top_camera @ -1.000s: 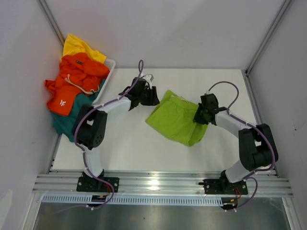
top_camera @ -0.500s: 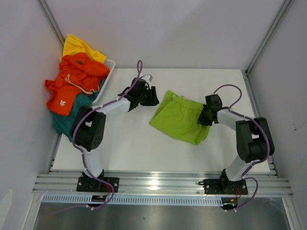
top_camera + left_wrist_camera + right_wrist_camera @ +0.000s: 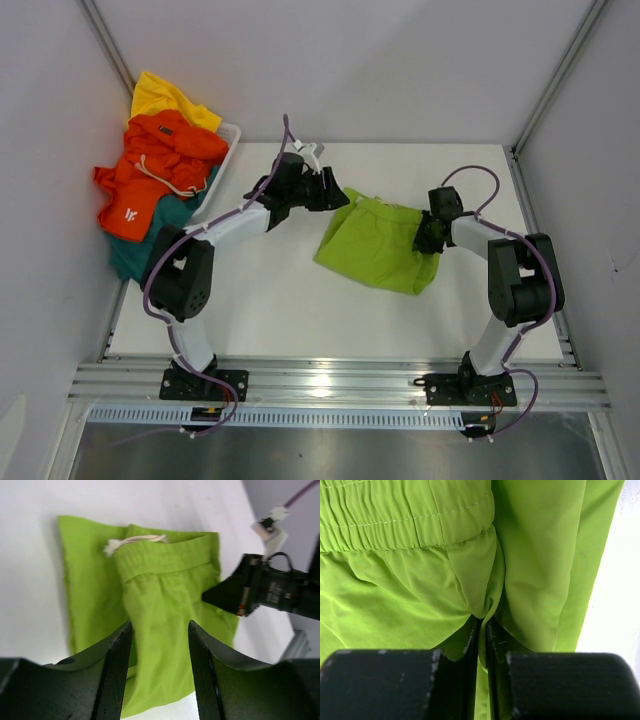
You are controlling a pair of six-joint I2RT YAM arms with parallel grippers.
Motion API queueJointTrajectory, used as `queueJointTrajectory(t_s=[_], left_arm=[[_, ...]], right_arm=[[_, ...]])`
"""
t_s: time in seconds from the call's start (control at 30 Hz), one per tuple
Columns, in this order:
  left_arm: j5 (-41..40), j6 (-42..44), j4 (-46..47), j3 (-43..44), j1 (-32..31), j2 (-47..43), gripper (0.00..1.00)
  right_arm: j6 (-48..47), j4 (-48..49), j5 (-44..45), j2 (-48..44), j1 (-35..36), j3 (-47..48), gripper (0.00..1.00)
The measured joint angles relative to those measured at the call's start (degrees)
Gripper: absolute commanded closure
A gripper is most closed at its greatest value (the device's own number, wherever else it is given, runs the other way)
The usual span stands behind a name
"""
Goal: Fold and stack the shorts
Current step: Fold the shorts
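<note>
Lime green shorts (image 3: 372,256) lie spread on the white table, waistband and white drawstring (image 3: 134,541) towards the back. My right gripper (image 3: 427,241) sits at their right edge. In the right wrist view its jaws (image 3: 482,626) are shut on a pinched fold of the green cloth (image 3: 420,595). My left gripper (image 3: 336,194) hovers over the shorts' back left corner. It is open (image 3: 160,630), with only cloth (image 3: 160,595) showing below the gap. Orange shorts (image 3: 158,170), yellow shorts (image 3: 165,97) and teal shorts (image 3: 128,258) are heaped at the far left.
A white mesh basket (image 3: 229,134) holds the heap by the left wall, with cloth spilling over its side. Aluminium frame posts (image 3: 548,85) and grey walls close in the table. The right arm's black wrist (image 3: 270,591) shows across the shorts in the left wrist view.
The right gripper, holding the green shorts' right edge, moved slightly right, drawing the cloth along. The left arm swung right, towards the shorts' back left corner.
</note>
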Motion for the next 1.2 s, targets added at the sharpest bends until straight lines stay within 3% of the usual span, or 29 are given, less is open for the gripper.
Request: queueJointTrajectory(t_s=[0.27, 0.57, 0.87, 1.2], left_arm=[[9.94, -10.08, 15.19, -8.83, -0.61, 0.07, 0.47], [14.25, -17.99, 28.63, -10.01, -4.98, 2.75, 0.46], [9.88, -23.06, 39.19, -12.72, -9.09, 10.21, 0.44], [1.64, -24.15, 40.68, -16.28, -7.34, 15.67, 0.44]], right_arm=[[-0.42, 0.11, -1.14, 0.07, -0.46, 0.0, 0.91], [-0.44, 0.26, -1.99, 0.11, -0.83, -0.07, 0.91], [-0.44, 0.42, -2.49, 0.17, -1.05, -0.09, 0.92], [-0.44, 1.79, -3.43, 0.17, -1.31, -0.66, 0.92]])
